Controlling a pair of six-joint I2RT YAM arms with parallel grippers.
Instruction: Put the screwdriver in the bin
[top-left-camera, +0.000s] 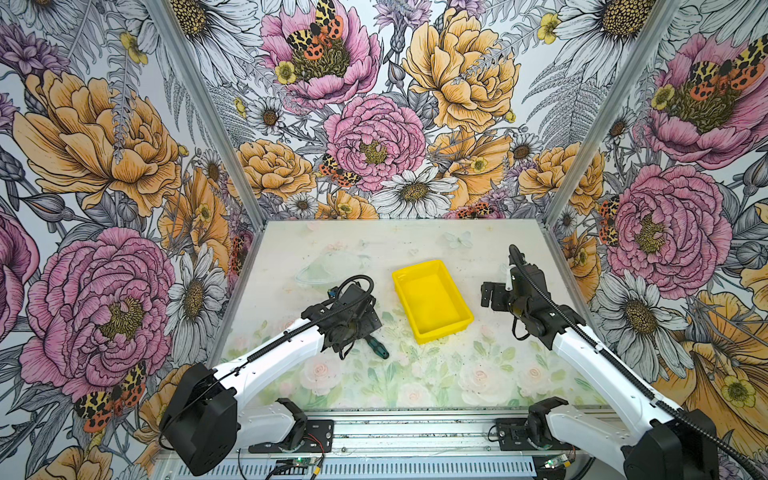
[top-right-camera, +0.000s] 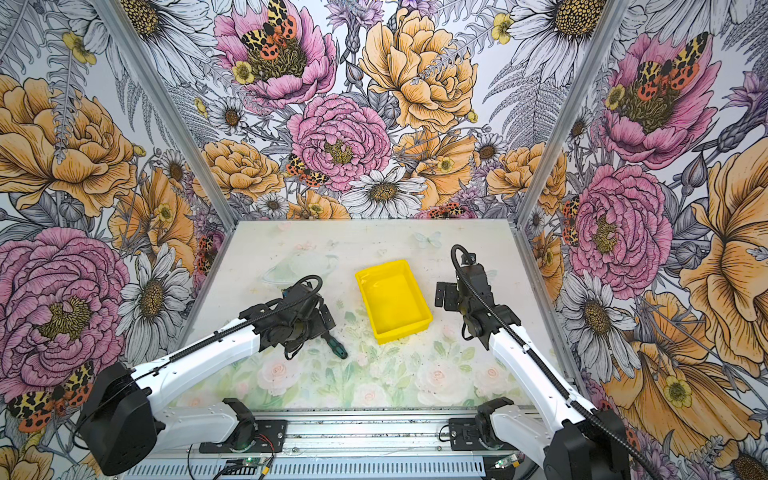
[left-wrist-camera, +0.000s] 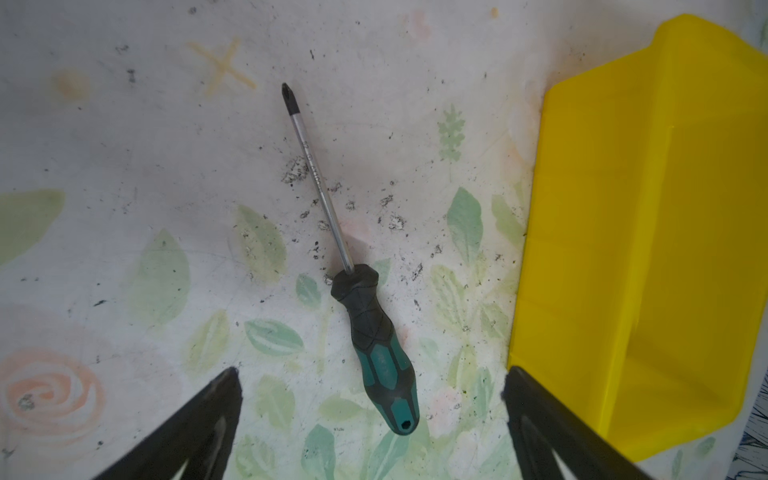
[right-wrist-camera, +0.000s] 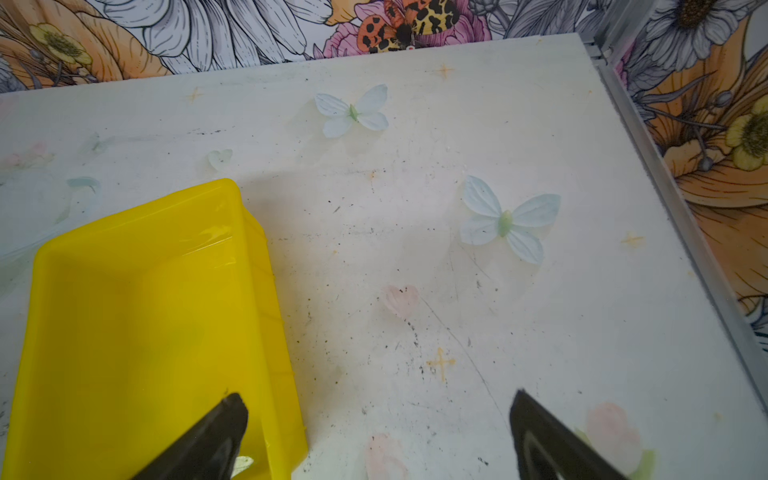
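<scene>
The screwdriver (left-wrist-camera: 374, 345), teal and black handle with a thin metal shaft, lies flat on the table left of the bin; only its handle (top-left-camera: 376, 348) (top-right-camera: 336, 348) shows in both top views. My left gripper (left-wrist-camera: 370, 372) hangs open right above it, one finger on each side of the handle, touching nothing. The yellow bin (top-left-camera: 432, 299) (top-right-camera: 392, 299) (right-wrist-camera: 124, 332) stands empty mid-table, and its wall (left-wrist-camera: 623, 249) is close beside one left finger. At the bin's right side my right gripper (top-left-camera: 492, 295) (right-wrist-camera: 378, 397) is open and empty, both fingers clear of the bin.
The table (top-left-camera: 415, 374) has a pale floral print with dark specks. Patterned walls with metal posts (top-left-camera: 557, 216) close it in at the back and both sides. Both arm bases sit on the rail (top-left-camera: 415, 432) along the front edge.
</scene>
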